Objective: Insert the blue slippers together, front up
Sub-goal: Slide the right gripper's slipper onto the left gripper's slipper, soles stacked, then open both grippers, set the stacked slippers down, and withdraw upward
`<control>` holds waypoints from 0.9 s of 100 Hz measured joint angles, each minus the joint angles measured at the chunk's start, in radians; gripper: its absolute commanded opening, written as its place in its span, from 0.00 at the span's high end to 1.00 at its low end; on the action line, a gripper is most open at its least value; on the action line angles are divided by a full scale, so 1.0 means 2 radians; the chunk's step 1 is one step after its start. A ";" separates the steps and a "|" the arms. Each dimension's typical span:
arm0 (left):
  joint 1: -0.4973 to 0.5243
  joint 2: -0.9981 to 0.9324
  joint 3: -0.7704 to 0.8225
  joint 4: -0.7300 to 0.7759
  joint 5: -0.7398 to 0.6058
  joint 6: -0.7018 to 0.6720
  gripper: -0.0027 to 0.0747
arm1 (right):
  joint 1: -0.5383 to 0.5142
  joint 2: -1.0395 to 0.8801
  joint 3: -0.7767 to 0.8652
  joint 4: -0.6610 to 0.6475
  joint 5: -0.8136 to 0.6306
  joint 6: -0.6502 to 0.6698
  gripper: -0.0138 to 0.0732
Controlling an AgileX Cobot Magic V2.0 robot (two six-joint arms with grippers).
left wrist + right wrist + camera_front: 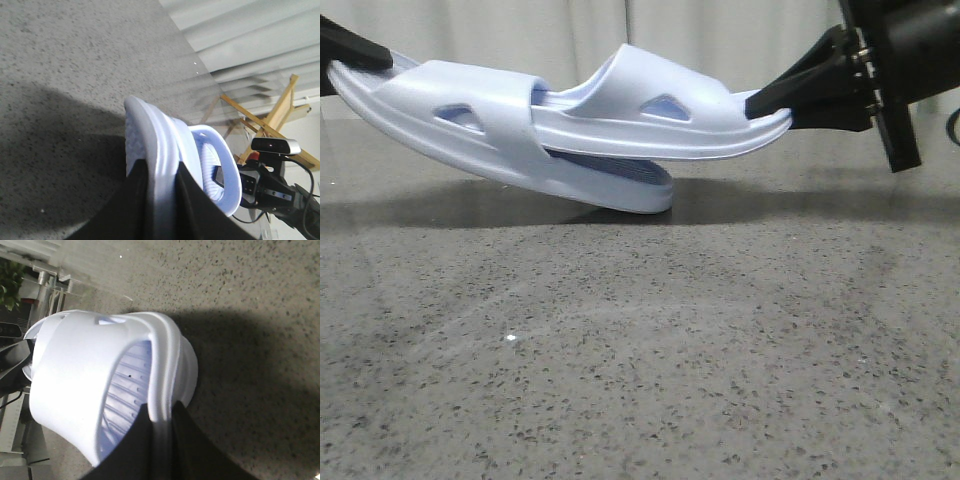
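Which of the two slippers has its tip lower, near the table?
The pale blue foam slipper held by the left tool; its tip dips under the other slipper.

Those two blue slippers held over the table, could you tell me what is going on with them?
Each arm holds one slipper by its end, above the speckled table. The left gripper is shut on the left slipper, which tilts with its far tip down near the table. The right gripper is shut on the right slipper, whose end is pushed in under the left slipper's strap. They are partly nested, both in the air.
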 measured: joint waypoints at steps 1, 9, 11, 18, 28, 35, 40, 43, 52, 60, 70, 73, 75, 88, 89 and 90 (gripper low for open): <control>0.000 0.001 0.000 0.000 -0.002 0.000 0.95 | 0.002 0.001 -0.002 -0.001 -0.001 0.000 0.96; 0.000 0.004 0.000 -0.005 -0.014 0.000 0.95 | 0.019 0.013 -0.019 -0.002 -0.016 -0.001 0.96; 0.000 0.004 0.000 -0.006 -0.015 0.000 0.95 | 0.022 0.014 -0.023 -0.002 -0.020 -0.001 0.96; 0.000 0.005 0.000 -0.009 -0.024 0.001 0.95 | 0.027 0.019 -0.032 -0.002 -0.029 -0.001 0.94; 0.002 0.005 0.000 -0.008 -0.027 0.001 0.95 | 0.026 0.019 -0.037 -0.002 -0.025 -0.001 0.86; 0.009 0.005 0.000 -0.002 -0.021 0.001 0.95 | 0.019 0.019 -0.037 -0.004 -0.010 -0.002 0.77; 0.016 0.005 0.000 0.005 -0.010 0.001 0.95 | 0.011 0.019 -0.037 -0.006 0.012 -0.002 0.71; 0.020 0.005 0.000 0.010 -0.002 0.001 0.95 | 0.006 0.019 -0.037 -0.007 0.026 -0.002 0.69; 0.033 0.005 0.000 0.024 0.022 0.001 0.95 | -0.015 0.019 -0.037 -0.009 0.065 -0.002 0.65; 0.042 0.005 0.000 0.035 0.037 0.001 0.95 | -0.037 0.019 -0.039 -0.010 0.084 -0.002 0.64; 0.044 0.005 0.000 0.052 0.035 0.013 0.95 | -0.064 0.019 -0.040 -0.012 0.085 0.000 0.64; 0.044 0.005 0.000 0.056 0.030 0.016 0.94 | -0.071 0.019 -0.040 -0.013 0.085 0.002 0.64; 0.044 0.005 0.000 0.058 0.026 0.017 0.94 | -0.075 0.019 -0.040 -0.013 0.084 0.003 0.64; 0.025 0.005 0.000 0.063 -0.025 0.043 0.94 | -0.087 0.017 -0.041 -0.015 0.084 0.012 0.64; 0.024 0.005 0.000 0.063 -0.031 0.047 0.93 | -0.087 0.017 -0.041 -0.015 0.084 0.013 0.64; 0.021 0.005 0.000 0.063 -0.034 0.049 0.93 | -0.088 0.017 -0.041 -0.015 0.084 0.014 0.64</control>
